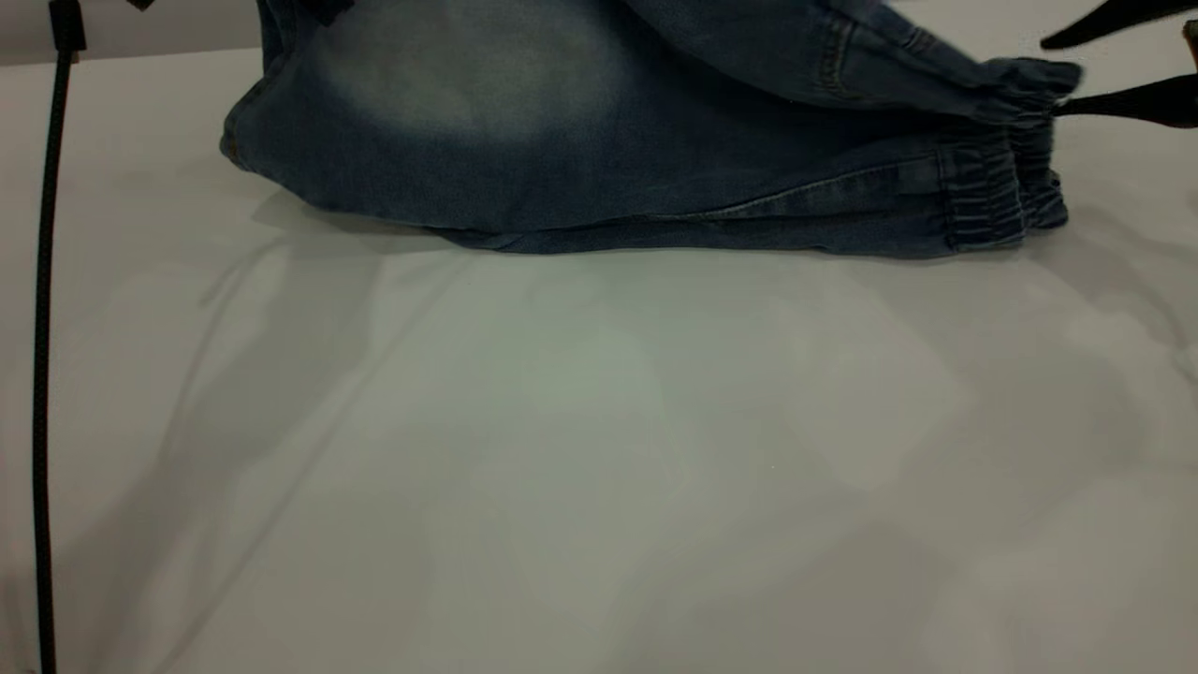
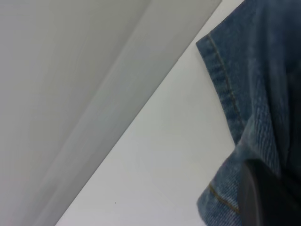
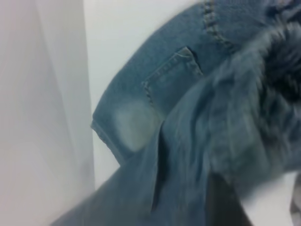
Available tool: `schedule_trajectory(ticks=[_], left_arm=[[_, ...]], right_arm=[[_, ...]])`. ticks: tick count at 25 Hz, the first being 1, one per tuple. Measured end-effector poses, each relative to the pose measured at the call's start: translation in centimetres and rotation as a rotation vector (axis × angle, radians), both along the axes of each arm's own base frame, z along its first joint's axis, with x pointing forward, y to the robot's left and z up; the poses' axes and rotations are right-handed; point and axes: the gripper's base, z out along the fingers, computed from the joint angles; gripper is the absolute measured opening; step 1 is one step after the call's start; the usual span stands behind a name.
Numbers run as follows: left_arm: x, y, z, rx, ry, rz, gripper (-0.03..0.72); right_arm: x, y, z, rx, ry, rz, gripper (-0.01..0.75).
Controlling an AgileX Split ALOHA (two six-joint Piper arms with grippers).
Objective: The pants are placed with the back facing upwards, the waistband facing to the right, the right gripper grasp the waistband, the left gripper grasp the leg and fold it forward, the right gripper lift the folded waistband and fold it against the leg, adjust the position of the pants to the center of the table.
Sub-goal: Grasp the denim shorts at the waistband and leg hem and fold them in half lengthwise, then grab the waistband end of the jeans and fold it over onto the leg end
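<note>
Exterior view: the pants (image 1: 599, 140) lie along the far edge of the desk (image 1: 599, 468), folded lengthwise, with the fold edge toward the camera. The whole near half of the desk is open surface. The waistband (image 1: 1011, 140) points right; its upper layer is raised off the lower one. The right gripper (image 1: 1076, 70) enters from the right edge — one slim finger above the raised waistband, the other touching its end from the side, the fingers spread apart with cloth between them. It reads as grasping the waistband, though contact by the upper finger is not clear. A black cable (image 1: 42, 374) hangs down at the left edge, well apart from the pants.

Left wrist view: a stitched hem of the pants (image 2: 225, 94) lies over bare desk (image 2: 155, 165). The left gripper (image 2: 263, 197) shows only as a dark, blurred shape among the denim; whether it is clenched or released cannot be told.

Right wrist view: a back pocket (image 3: 171, 75) and a faded patch (image 3: 134, 125) show beyond the blurred gathered waistband (image 3: 263, 70) — the cloth is close against the camera. The gripper's fingers cannot be made out here.
</note>
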Motion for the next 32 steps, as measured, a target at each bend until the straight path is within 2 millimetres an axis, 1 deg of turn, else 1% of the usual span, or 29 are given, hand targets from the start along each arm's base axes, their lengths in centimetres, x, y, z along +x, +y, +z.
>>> schedule_trajectory(ticks=[4, 17, 20, 27, 32], left_arm=[[0.01, -0.11, 0.00, -0.006, 0.000, -0.011, 0.020], [-0.01, -0.03, 0.00, -0.001, 0.001, 0.000, 0.022], [-0.03, 0.18, -0.01, 0.013, 0.002, 0.019, 0.043], [-0.01, 0.00, 0.00, -0.001, 0.000, 0.004, 0.182], [-0.03, 0.24, 0.00, -0.015, -0.002, 0.051, 0.320]], right_arm=[[0.09, 0.02, 0.11, 0.000, -0.009, 0.007, 0.311], [0.09, 0.08, 0.16, -0.023, -0.038, 0.038, 0.316], [0.09, 0.24, 0.31, -0.026, -0.065, 0.068, 0.316], [0.05, 0.51, 0.58, -0.043, -0.125, 0.129, 0.316], [-0.46, 0.81, 0.33, -0.095, -0.134, 0.238, 0.316]])
